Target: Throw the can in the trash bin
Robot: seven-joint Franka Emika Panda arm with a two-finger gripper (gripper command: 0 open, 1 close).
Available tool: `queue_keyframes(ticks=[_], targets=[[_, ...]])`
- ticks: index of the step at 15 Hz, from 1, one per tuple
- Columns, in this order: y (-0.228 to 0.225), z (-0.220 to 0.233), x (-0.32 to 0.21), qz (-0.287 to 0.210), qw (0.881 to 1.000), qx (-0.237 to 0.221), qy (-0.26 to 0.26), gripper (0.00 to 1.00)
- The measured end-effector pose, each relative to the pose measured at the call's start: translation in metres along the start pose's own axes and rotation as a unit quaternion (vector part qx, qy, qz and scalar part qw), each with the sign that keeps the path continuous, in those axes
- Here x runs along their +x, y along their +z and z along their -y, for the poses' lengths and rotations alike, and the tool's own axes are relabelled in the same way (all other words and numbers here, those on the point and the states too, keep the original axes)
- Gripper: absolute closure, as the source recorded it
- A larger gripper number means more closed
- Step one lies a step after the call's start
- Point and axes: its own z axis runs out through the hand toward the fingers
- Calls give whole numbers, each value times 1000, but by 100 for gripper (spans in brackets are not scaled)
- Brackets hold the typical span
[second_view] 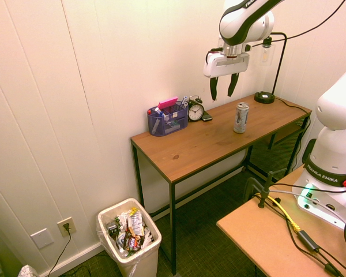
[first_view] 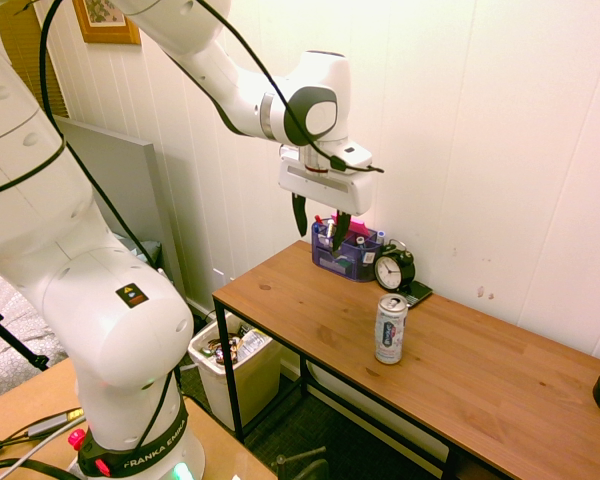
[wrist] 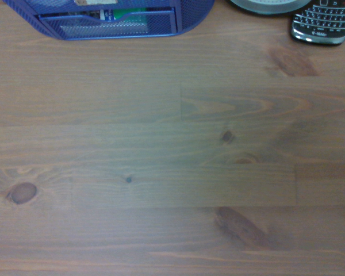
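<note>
The wooden desk (second_view: pixel 219 135) runs along the wall, and the trash bin (second_view: pixel 129 236), filled with litter, stands on the floor by its end. Over the desk hangs the gripper (second_view: pixel 224 99), its two fingers spread with nothing between them. The blue mesh organizer (first_view: pixel 344 252), full of pens, sits near the wall, with the black alarm clock (first_view: pixel 393 267) just beside it and a phone (wrist: pixel 320 22) next to the clock. The desk's black frame leg (first_view: pixel 228 368) rises right beside the bin. The can (first_view: pixel 390 329) stands upright on the desk, long axis vertical, top up, in front of the clock. From the second exterior view I can see the whole lamp (second_view: pixel 273 66); the first exterior view catches only its base. The phone's keys show clearly only in the wrist view.
</note>
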Motion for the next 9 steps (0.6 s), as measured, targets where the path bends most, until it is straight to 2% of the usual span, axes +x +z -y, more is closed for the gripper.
queue_keyframes(ticks=[5,9], targets=[[14,-15,11,22,999,-21,22,0],[63,-73,38,78,991,-67,86,0]])
